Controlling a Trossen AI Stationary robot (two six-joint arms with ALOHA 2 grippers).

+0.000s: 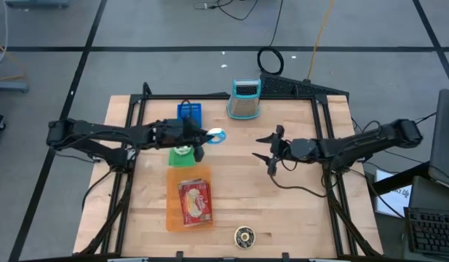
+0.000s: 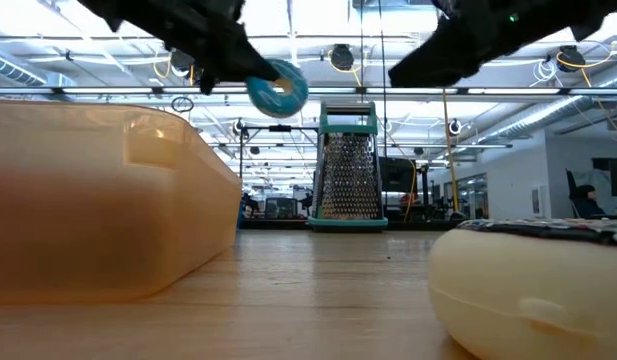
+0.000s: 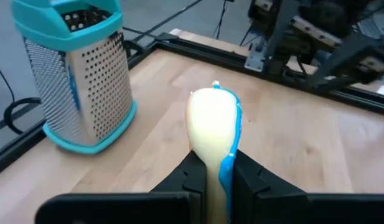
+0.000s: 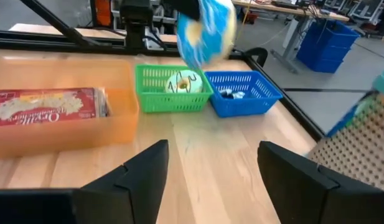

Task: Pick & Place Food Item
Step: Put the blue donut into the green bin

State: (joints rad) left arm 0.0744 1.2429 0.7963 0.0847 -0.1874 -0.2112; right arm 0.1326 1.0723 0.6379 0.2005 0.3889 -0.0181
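Observation:
A blue-frosted donut [image 1: 216,136] hangs in the air over the table's middle, held by my left gripper [image 1: 204,137], which is shut on it. The low view shows the donut [image 2: 278,88] well above the tabletop. My right gripper [image 1: 271,151] stands open to the right of the donut, a gap away, with nothing between its fingers [image 4: 145,168]. Just left of the donut, the green basket [image 1: 182,155] holds a white-frosted donut [image 4: 181,83]. Farther back is the blue basket [image 1: 188,113]. My left gripper pinches the donut's rim nearest the wrist [image 3: 216,168] between its two fingers [image 3: 190,177], one on the cream underside and one on the blue frosted face. The fingers reach almost level from the table's left. The donut stands on edge, lifted clear of the table.
An orange tray [image 1: 189,198] with a red packet lies near the front, left of centre. A teal-framed metal grater [image 1: 244,100] stands at the far edge. A small round item [image 1: 244,235] sits by the near edge. Bare wood lies between the arms.

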